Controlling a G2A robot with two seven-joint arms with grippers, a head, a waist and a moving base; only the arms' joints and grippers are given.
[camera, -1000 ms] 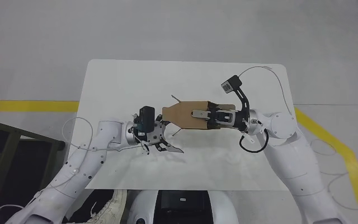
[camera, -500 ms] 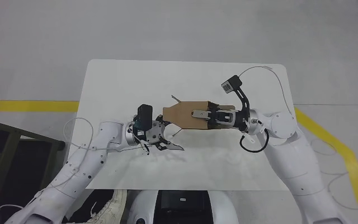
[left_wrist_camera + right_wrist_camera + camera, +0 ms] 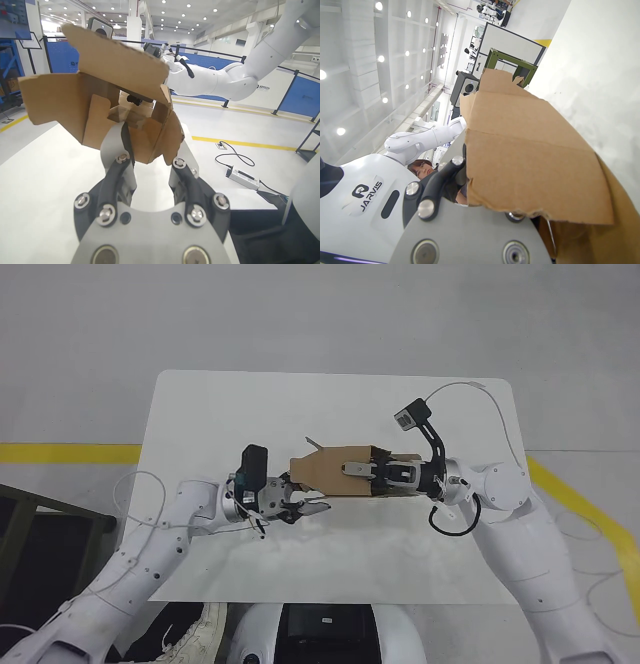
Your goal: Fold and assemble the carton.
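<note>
Two tools work the carton (image 3: 335, 469), held over the worktop's (image 3: 200, 424) centre, and flap-folding looks underway; next the loose end flap (image 3: 142, 133) needs pushing inward. The right tool (image 3: 365, 468), from 3 o'clock, clamps the top wall; the left tool (image 3: 150, 148), at the 8 o'clock end, gapes half-wide astride that flap, gripping nothing.

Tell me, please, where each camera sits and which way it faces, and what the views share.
Top view: above the robot, looking down at the table; left arm and right arm show, the carton between them.
Left wrist view: on the left wrist, looking along its open left fingers into the carton's open end; the right arm lies beyond.
Right wrist view: on the right wrist, looking along the carton's outer panel toward the left arm.
Shared: all three show the carton.
</note>
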